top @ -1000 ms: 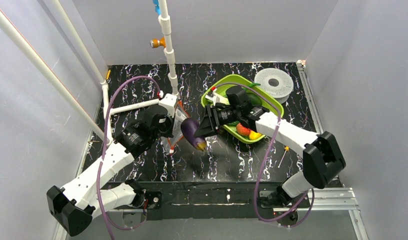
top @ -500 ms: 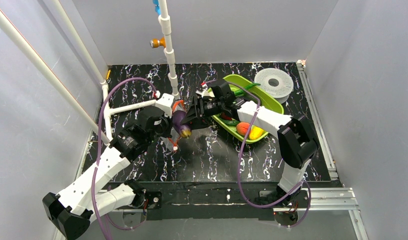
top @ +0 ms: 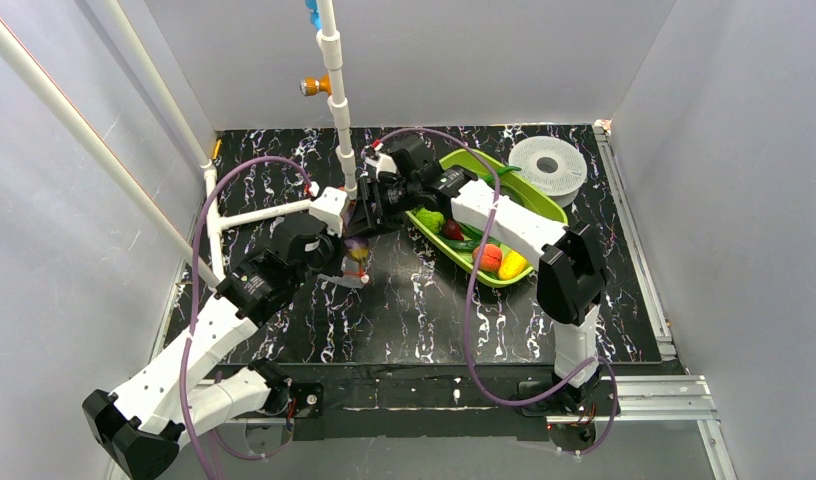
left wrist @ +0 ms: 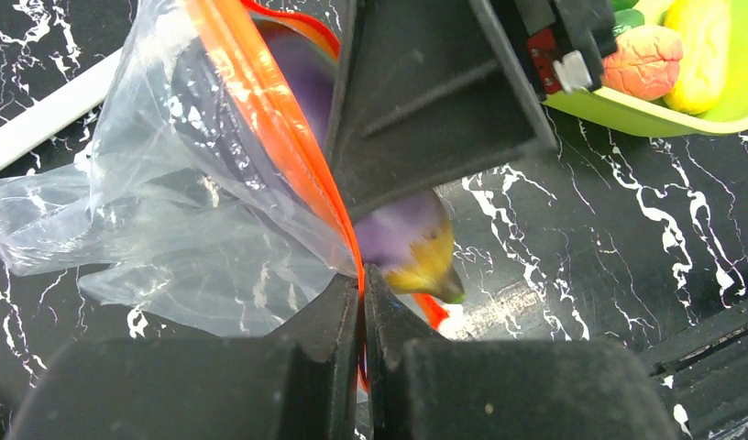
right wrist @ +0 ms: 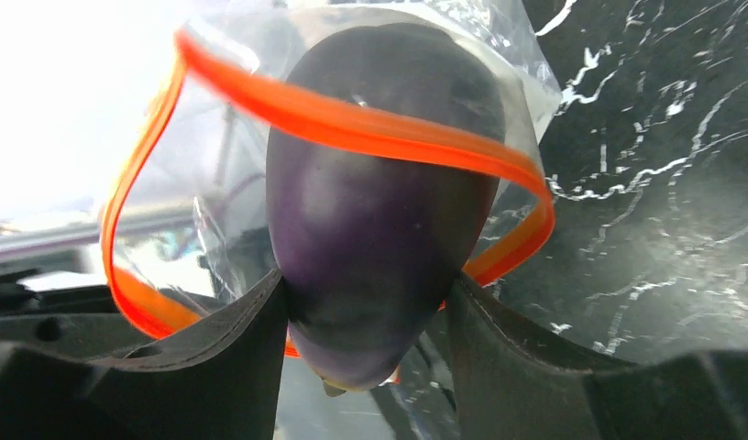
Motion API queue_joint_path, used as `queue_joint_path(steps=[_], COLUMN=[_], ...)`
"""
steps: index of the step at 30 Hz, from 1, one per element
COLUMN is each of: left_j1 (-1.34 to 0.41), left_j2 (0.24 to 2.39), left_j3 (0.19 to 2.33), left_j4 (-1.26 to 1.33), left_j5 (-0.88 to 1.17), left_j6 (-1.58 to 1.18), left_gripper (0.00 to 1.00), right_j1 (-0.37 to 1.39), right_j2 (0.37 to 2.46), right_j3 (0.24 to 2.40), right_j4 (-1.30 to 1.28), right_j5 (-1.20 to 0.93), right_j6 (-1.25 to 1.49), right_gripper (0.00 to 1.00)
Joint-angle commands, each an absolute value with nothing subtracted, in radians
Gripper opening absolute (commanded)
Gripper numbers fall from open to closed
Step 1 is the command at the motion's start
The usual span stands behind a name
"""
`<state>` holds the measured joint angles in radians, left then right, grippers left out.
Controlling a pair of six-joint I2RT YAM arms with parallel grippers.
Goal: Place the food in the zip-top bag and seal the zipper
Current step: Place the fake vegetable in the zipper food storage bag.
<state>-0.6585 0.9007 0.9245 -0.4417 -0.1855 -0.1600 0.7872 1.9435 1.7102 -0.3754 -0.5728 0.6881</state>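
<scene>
Your left gripper [left wrist: 362, 312] is squeezed all the way closed. It pinches the zipper [left wrist: 269, 119], the orange strip along the mouth of the zip-top bag [left wrist: 169, 229]. The strip runs up and away from the fingertips, and the clear, crinkly bag hangs off to the side of it. The mouth of the bag is pulled open into a loop.

Your right gripper [right wrist: 363, 293] has the purple eggplant [right wrist: 379, 238] between its two fingers. The fingers stand about half apart, and each one presses on a side of the eggplant, close to its thin end. The fat, round end pokes into the open mouth of the bag. In the right wrist view one part of the orange strip crosses over the front of the eggplant, and the other part goes behind it. So the eggplant is partly in the bag, and the part near the fingers is outside.

In the top view both grippers meet at the bag, just beside the white pole [top: 342, 130].

More food lies in the green tray [left wrist: 645, 115], near the bag but not touching it: a red-orange fruit [top: 491, 256] and a yellow fruit [top: 513, 266] sit side by side. The tray rests on the black table [top: 434, 320].
</scene>
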Motion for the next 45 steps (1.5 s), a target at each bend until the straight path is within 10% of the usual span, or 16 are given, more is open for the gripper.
queue_joint_path(steps=[1, 7, 11, 19, 27, 45], left_j1=[-0.662, -0.663, -0.663, -0.664, -0.663, -0.663], left_j2=[0.870, 0.846, 0.839, 0.735, 0.709, 0.646], left_j3=[0.919, 0.910, 0.919, 0.880, 0.930, 0.942], left_j4=[-0.414, -0.408, -0.475, -0.594, -0.641, -0.716], left_j5=[-0.177, -0.173, -0.088, 0.069, 0.118, -0.104], left_j6=[-0.161, -0.189, -0.349, -0.729, -0.838, -0.952], left_gripper=[0.00, 0.00, 0.00, 0.00, 0.00, 0.00], right_j1=[0.842, 0.902, 0.903, 0.881, 0.991, 1.161], right_j2=[1.935, 1.819, 1.751, 1.498, 1.496, 1.460], right_j3=[1.821, 1.612, 1.518, 1.124, 1.154, 1.373], right_j4=[-0.665, -0.404, -0.208, 0.283, 0.102, -0.342], right_j5=[-0.474, -0.471, -0.421, -0.311, -0.119, 0.120], right_j6=[0.331, 0.261, 0.520, 1.030, 0.863, 0.654], right_gripper=[0.18, 0.18, 0.01, 0.01, 0.05, 0.90])
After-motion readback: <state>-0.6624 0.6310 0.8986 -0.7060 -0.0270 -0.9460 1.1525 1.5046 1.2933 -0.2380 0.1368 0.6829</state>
